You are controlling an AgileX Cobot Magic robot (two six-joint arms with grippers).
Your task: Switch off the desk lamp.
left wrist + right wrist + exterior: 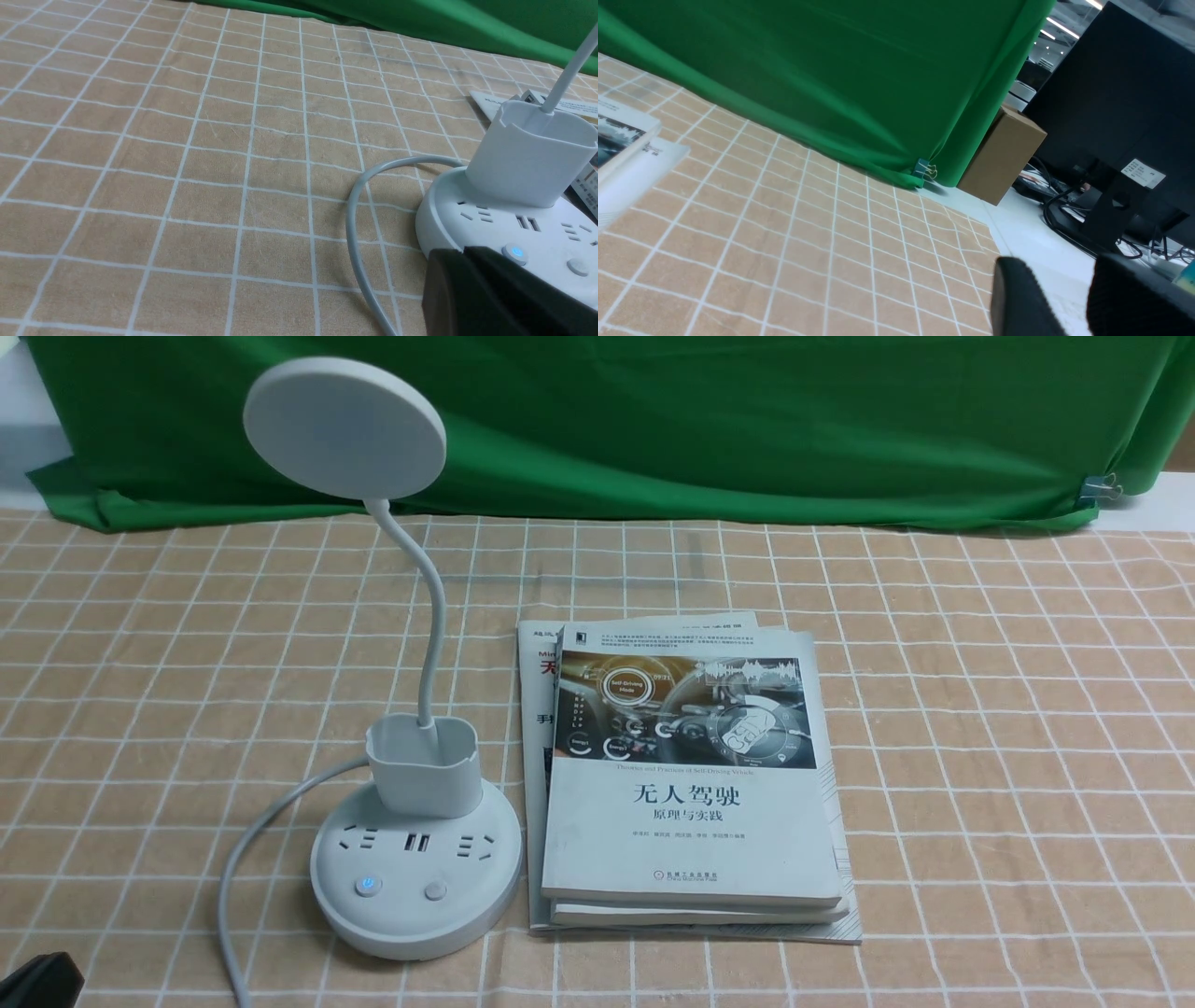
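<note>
While planted on the left half of the desk (980, 728), just beside a stack of books (691, 784), takes the shape of a white desk lamp (415, 859) in smooth matte plastic. Rests on a low round puck of a base, flat on top, with socket slots and a pair of USB ports across the middle and two small round buttons near the front edge: a glowing button (368, 886) on the left, pale blue, and a plain grey one on the right. Carries a small rounded-square cup at the back of the base, open upward. Rises from the cup on a thin bendy neck, long axis near vertical, curving leftward at the top to a flat round disc head, tilted, plain face toward the front camera. Trails a round grey cable (233, 859) off the left of the base, looping forward. Sits on a tan checked cloth (140, 644) with a white grid, slightly wrinkled, with a green drape (747, 420) behind. Left hand (490, 294): dark, blocky, low and close in front of the base near the glowing button; fingers together, gripping nothing. Right hand (1057, 289): two dark rounded fingers spread apart, gripping nothing, well apart from the lamp, near the right edge of the desk.
</note>
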